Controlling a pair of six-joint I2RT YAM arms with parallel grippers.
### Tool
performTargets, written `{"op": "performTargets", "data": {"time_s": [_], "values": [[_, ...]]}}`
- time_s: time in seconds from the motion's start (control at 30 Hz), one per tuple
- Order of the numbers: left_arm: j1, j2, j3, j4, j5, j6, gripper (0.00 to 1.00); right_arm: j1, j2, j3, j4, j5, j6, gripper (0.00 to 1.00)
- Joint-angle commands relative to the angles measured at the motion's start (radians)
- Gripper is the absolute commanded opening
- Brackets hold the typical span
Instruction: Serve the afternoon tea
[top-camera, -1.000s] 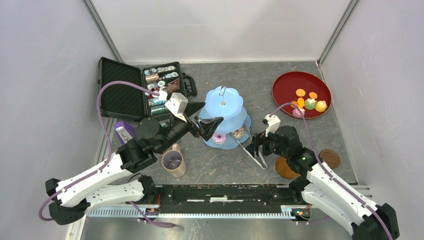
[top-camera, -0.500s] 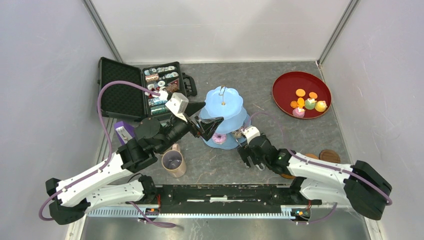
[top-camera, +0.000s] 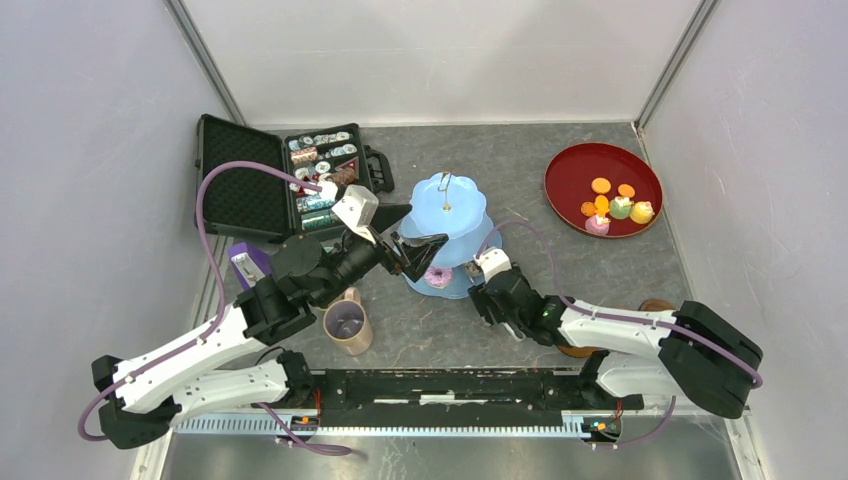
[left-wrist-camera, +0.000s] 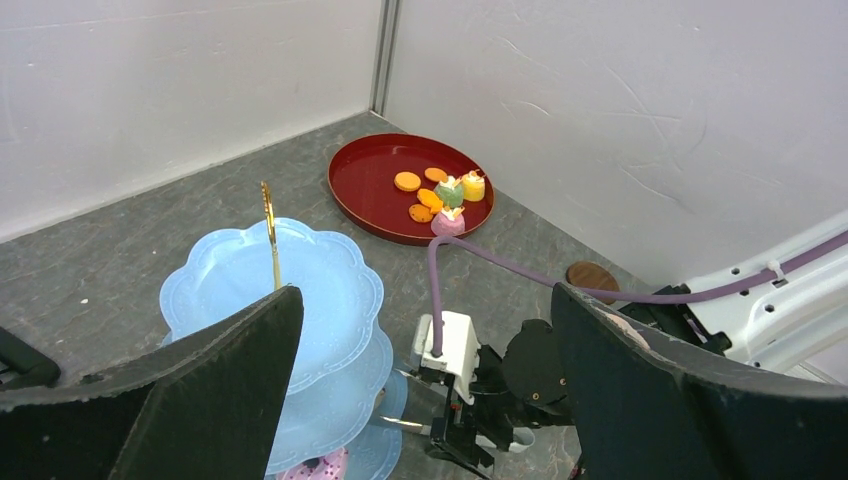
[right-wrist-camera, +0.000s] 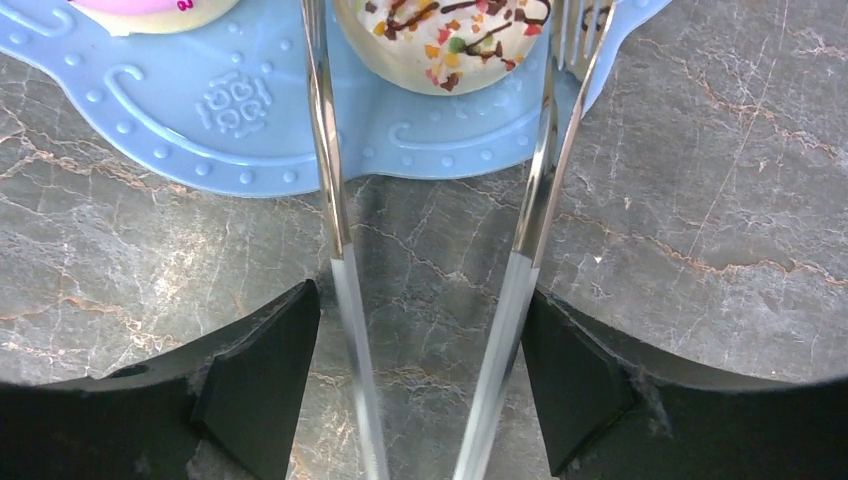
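- Top external view: the grey table (top-camera: 560, 180) is walled on three sides. Its widest bare stretch lies between the cake stand (top-camera: 460, 215) at the middle and the red tray (top-camera: 578, 168) in the far right corner.
- An open black case (top-camera: 240, 190) fills the far left corner, just beside the stand.
- The left gripper (top-camera: 427, 223) hovers at the stand's left edge, fingers spread wide and holding nothing.
- The right gripper (right-wrist-camera: 418, 310) reaches low to the stand's near edge, its fingers pressed on the outsides of metal tongs (right-wrist-camera: 335, 200).
- The tongs are spread and cross the scalloped rim of the bottom tier, one arm on each side of a white sprinkled donut (right-wrist-camera: 450, 45); whether they touch it I cannot tell.
- A pink donut (top-camera: 437, 276) lies on the same tier, just left.
- A tan mug (top-camera: 347, 325) stands near the front edge, beneath the left arm.
- Small cakes and biscuits (top-camera: 615, 205) sit on the tray.
- One brown coaster (left-wrist-camera: 592, 275) lies by the right wall.
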Motion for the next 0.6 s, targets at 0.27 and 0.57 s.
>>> {"op": "performTargets", "data": {"time_s": [0.27, 0.57], "values": [[-0.007, -0.007, 0.012, 0.027, -0.017, 0.053, 1.00, 0.001, -0.077, -0.029, -0.030, -0.001, -0.001, 0.57], [-0.007, -0.007, 0.011, 0.027, -0.020, 0.052, 1.00, 0.001, -0.198, -0.024, -0.068, -0.015, 0.017, 0.50]]}}
